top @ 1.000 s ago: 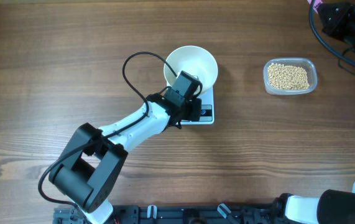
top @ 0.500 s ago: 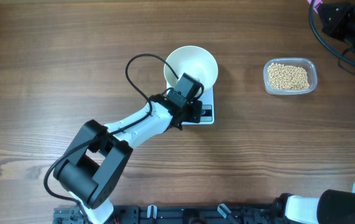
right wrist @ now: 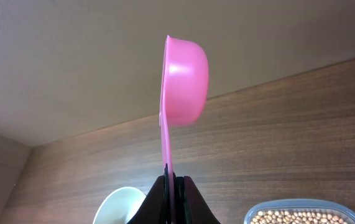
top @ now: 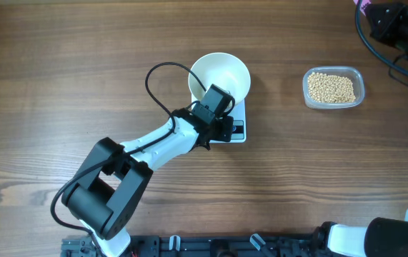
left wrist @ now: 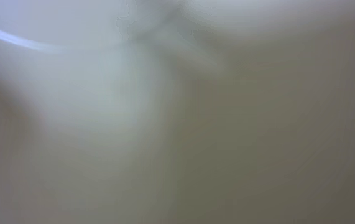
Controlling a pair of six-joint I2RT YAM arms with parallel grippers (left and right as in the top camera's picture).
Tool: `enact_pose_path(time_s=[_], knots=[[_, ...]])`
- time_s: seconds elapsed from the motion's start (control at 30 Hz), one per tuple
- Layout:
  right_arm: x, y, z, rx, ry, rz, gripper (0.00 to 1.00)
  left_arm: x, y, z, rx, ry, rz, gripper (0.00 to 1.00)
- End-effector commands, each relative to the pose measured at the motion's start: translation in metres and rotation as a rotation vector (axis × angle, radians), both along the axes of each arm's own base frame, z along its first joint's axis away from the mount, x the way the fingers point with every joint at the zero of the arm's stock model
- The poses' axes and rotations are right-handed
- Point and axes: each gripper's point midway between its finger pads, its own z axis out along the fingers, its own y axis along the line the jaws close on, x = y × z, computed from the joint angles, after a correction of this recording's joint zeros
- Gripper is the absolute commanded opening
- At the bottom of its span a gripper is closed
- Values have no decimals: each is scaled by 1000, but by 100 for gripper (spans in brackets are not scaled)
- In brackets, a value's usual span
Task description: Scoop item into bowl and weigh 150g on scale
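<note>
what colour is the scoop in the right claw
Bright pink. The scoop shows best in the right wrist view, its handle pinched in the right claw.

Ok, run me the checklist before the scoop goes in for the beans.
1. The bowl sits on the scale: ok.
2. No beans in the bowl yet: ok, none visible.
3. Scale display zeroed: cannot tell; the left end effector, shut, hangs over the front strip.
4. Left end effector clear of the bowl's rim: not ok, it overlaps it from overhead.
5. The right end effector shut on the pink scoop handle: ok.
6. The beans ready in the clear tub: ok.
</note>
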Motion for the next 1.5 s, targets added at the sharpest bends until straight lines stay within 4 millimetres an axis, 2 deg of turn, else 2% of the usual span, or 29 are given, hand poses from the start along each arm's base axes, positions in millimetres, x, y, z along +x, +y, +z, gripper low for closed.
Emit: enact_pose_path(time_s=[0.0,0.53,1.07,1.47], knots=[[-2,-2,12,-24,-33,-8,4,-5,-2,-7,2,21,-13,4],[-2,-2,12,-23,-32,-8,4,-11,4,-20,43,58,-8,4],[-2,-2,12,-21,-31,-9,4,-8,5,-19,40,48,-4,4],[-2,-2,11,-19,-28,-9,4,-2,12,-20,74,22,20,4]])
